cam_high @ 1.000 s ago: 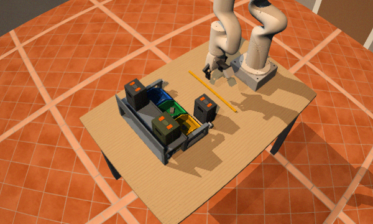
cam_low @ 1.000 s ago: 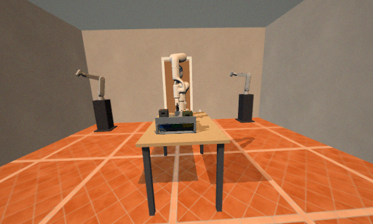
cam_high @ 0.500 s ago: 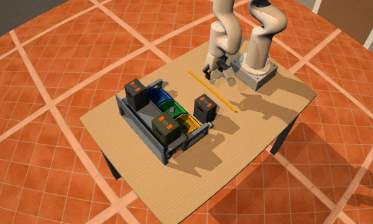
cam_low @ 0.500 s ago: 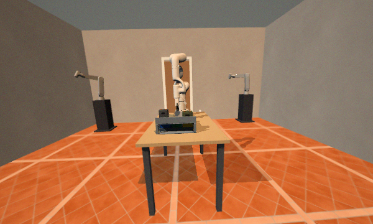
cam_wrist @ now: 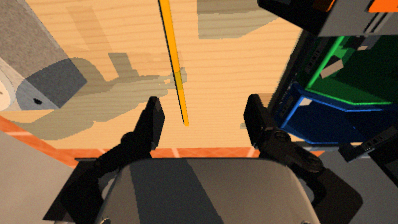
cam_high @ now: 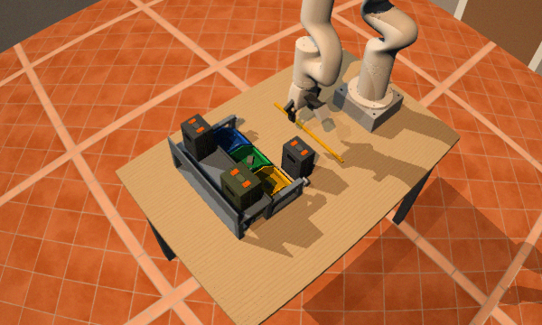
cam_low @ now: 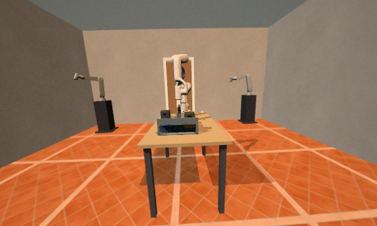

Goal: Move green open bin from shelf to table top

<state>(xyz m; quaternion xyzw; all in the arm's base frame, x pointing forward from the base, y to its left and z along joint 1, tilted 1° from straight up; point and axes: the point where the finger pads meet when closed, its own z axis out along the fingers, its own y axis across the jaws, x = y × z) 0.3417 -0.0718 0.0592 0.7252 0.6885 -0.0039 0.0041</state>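
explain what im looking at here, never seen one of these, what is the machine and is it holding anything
It is one robot arm bolted to a table. One picture looks down from above, one across the room, one from the arm's wrist. Its gripper is open and holds nothing; it hangs above a yellow rod lying on the table. A grey shelf holds blue, green and yellow bins. Two dark boxes sit on the shelf and one beside it.

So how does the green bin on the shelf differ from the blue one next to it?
The green open plastic bin sits in the middle of the grey shelf; the blue open plastic bin sits at the end. A small grey part shows in the green bin, none clearly in the blue. Both face the arm.
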